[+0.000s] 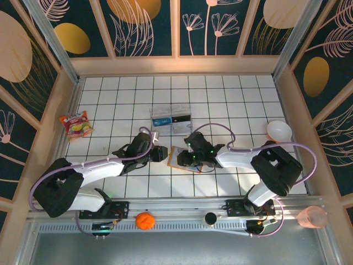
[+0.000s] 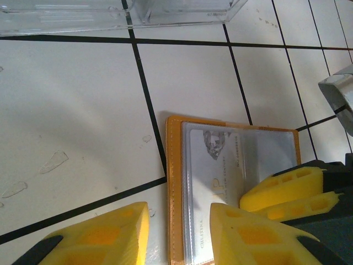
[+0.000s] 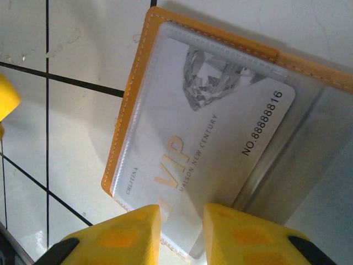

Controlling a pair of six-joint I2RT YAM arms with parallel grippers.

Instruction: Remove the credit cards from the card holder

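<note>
The card holder [image 1: 177, 160] is an orange-tan leather wallet lying open and flat on the tiled table, between my two grippers. In the left wrist view its orange edge [image 2: 174, 165] borders a clear pocket holding a silver credit card [image 2: 218, 160]. The right wrist view shows the same card [image 3: 215, 138] printed VIP, inside the holder [image 3: 138, 72]. My left gripper [image 2: 179, 221] [image 1: 163, 154] is open, straddling the holder's left edge. My right gripper [image 3: 182, 221] [image 1: 186, 158] is open by a narrow gap over the pocket's near edge. Its yellow fingers [image 2: 287, 187] are at the holder's left half.
A clear plastic box [image 1: 171, 117] [image 2: 110, 14] stands just beyond the holder. A noodle packet [image 1: 76, 124] lies at the left, a white bowl [image 1: 278, 131] at the right. An orange [image 1: 144, 220] and a pink cup [image 1: 311, 216] sit on the near rail.
</note>
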